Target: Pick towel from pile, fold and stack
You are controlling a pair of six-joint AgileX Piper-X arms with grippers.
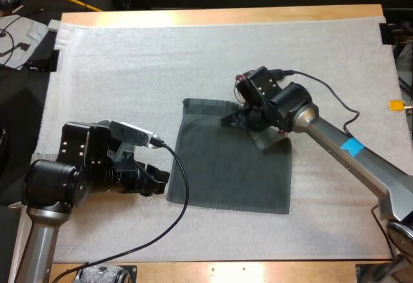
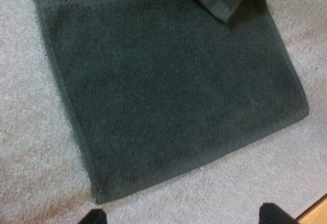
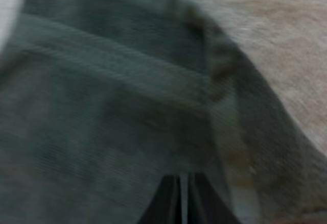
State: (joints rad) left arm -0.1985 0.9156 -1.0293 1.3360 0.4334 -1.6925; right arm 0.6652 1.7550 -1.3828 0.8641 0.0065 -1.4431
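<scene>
On mat (image 1: pixel 129 70) | right fingers (image 3: pixel 166 203) closed beside towel (image 1: pixel 226 173) corner | left fingers (image 2: pixel 92 217) apart, near edge

towel (image 1: pixel 226 170) on mat (image 1: pixel 129 70) centre | left hand (image 1: pixel 162 181) just beside its left edge | right hand (image 1: pixel 231 121) at its far-right corner

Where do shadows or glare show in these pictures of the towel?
High view: no glare on the white mat; the towel reads flat dark. Left wrist view: even light across it. Right wrist view: a dark band follows its edge.

Left hand (image 1: pixel 157 180) low, fingers (image 2: pixel 93 217) spread; right hand (image 1: pixel 233 121) pinched closed.
</scene>
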